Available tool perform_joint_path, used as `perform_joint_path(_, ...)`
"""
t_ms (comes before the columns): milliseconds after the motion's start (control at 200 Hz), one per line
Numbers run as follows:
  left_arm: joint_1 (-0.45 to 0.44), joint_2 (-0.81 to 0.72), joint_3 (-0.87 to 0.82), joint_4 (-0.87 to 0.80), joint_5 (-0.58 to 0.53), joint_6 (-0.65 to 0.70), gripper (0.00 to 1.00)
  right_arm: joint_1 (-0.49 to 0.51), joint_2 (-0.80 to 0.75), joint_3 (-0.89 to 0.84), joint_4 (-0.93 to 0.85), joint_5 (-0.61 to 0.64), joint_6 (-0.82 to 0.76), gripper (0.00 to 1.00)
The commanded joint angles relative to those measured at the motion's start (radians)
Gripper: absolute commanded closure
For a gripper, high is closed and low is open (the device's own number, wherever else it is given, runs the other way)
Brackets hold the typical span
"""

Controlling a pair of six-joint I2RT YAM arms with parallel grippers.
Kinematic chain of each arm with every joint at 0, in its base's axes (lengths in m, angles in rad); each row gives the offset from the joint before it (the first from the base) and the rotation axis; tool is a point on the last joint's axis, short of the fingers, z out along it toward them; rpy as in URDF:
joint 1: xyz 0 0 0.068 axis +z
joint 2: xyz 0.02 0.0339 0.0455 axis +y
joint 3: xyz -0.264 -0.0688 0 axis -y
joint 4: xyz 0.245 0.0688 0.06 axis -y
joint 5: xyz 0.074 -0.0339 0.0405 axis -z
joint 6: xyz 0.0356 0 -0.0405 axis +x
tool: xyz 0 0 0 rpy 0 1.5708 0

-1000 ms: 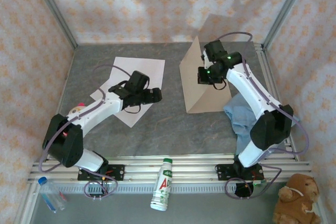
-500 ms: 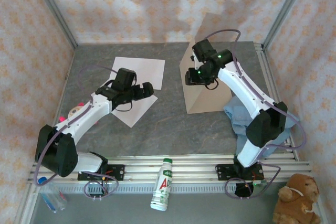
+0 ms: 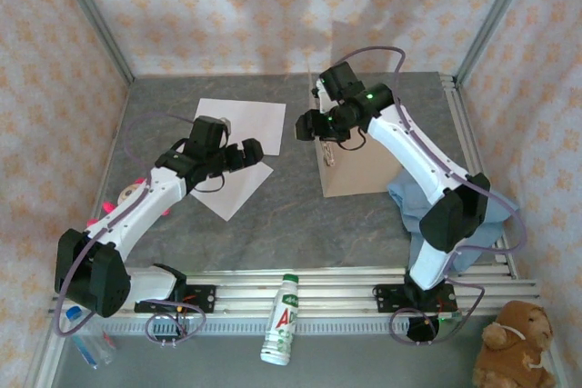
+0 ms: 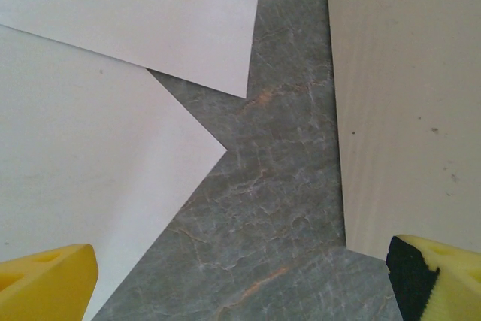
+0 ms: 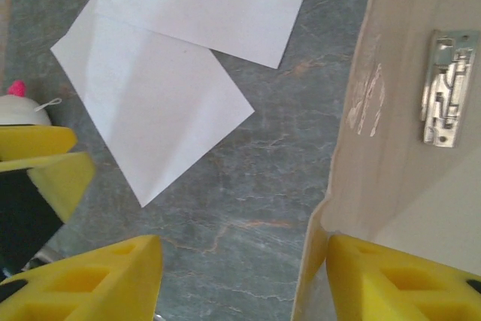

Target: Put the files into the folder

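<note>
A drinks bottle [image 3: 284, 320] lies on the near rail between the two arm bases. Beyond it on the grey tabletop [image 3: 300, 224], a light blue cloth [image 3: 414, 204] is bunched at the right. At left, the left gripper [image 4: 240, 283] hovers low with jaws spread wide over the corner of the files [image 3: 244, 115], two white sheets overlapping flat on the tabletop. To their right lies the folder [image 3: 364, 170], its pale inside and metal fastener [image 5: 447, 88] showing. The right gripper [image 5: 240, 276] sits at its left edge, jaws apart and pinching nothing. Opening looks unfinished; loading has not begun. Next, the right gripper likely must push the folder's cover further open to the left.
</note>
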Motion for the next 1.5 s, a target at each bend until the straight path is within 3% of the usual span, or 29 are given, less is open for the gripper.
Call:
perform_joint_path(0, 0.013, 0.015, -0.040, 0.062, 0.072, -0.023, 0.00, 0.000, 0.006, 0.028, 0.054, -0.060, 0.037, 0.39)
perform_joint_path(325, 0.012, 0.054, -0.014, 0.054, 0.088, -0.024, 0.00, 0.009, -0.022, -0.056, 0.240, -0.255, 0.129, 0.31)
perform_joint_path(786, 0.024, 0.089, 0.007, 0.023, 0.064, -0.021, 0.00, 0.015, -0.006, -0.111, 0.264, -0.208, 0.120, 0.30)
perform_joint_path(1061, 0.054, -0.001, 0.012, -0.038, 0.025, -0.016, 0.00, 0.025, 0.072, -0.219, 0.473, -0.262, 0.216, 0.30)
perform_joint_path(1491, 0.108, -0.029, -0.049, -0.047, 0.018, -0.006, 0.00, 0.056, 0.130, -0.156, 0.475, -0.271, 0.206, 0.30)
